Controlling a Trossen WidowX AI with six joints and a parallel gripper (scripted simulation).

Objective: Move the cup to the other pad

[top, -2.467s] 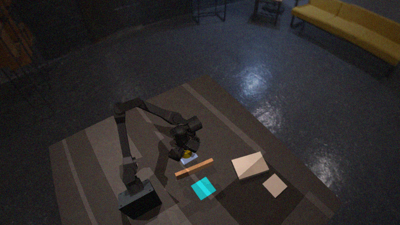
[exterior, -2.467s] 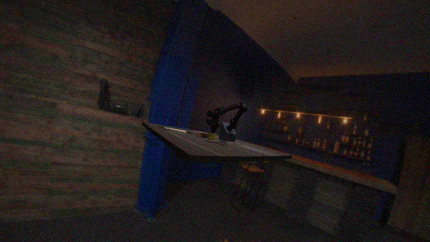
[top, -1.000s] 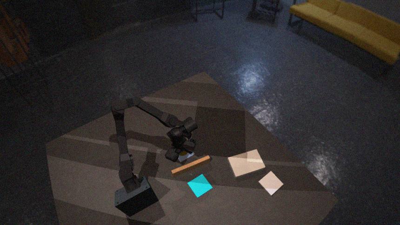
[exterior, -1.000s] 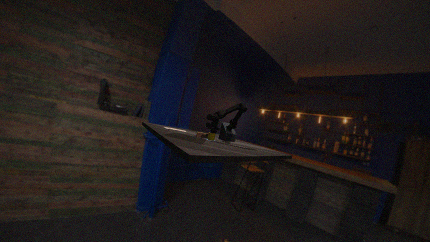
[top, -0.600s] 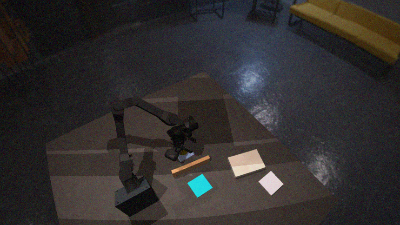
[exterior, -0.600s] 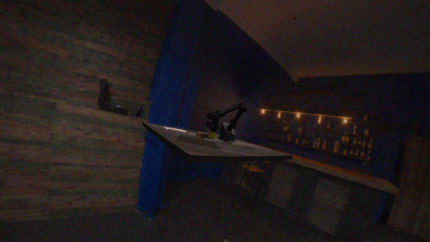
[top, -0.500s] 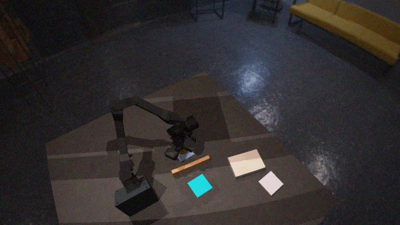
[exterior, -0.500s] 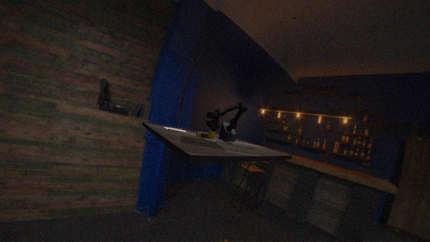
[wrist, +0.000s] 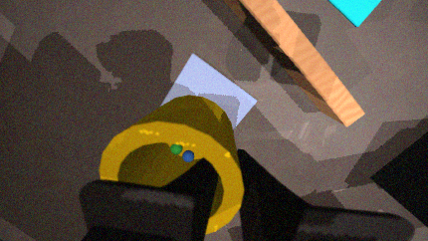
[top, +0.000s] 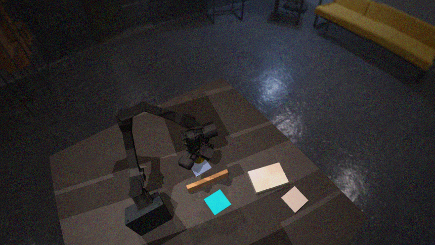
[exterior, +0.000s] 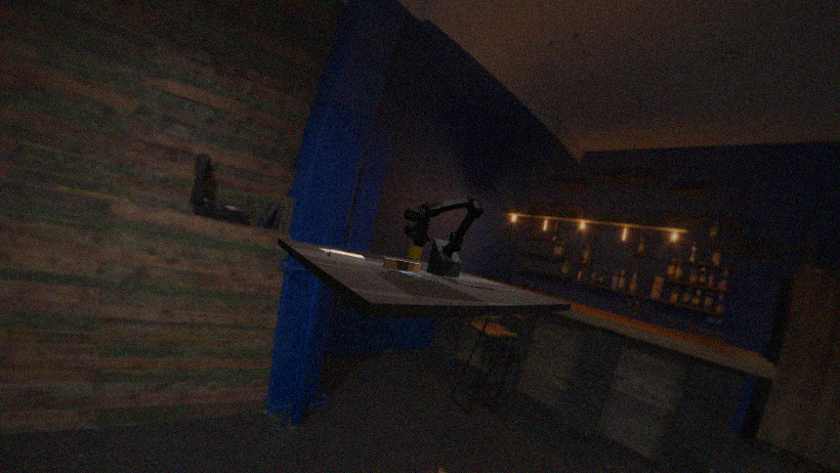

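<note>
The yellow cup is upright or nearly so, a little above the table. A green marble and a blue marble show inside it; the fingers hide part of its inside. My gripper is shut on the cup's wall, one finger inside and one outside. The lavender pad lies below and beside the cup, partly covered by it in the wrist view. The cyan pad lies bare beyond the wooden bar.
A long orange wooden bar stands between the lavender and cyan pads. A cream block lies to the right of the bar in the top view. A flat pinkish square lies beside that block, near the table's edge.
</note>
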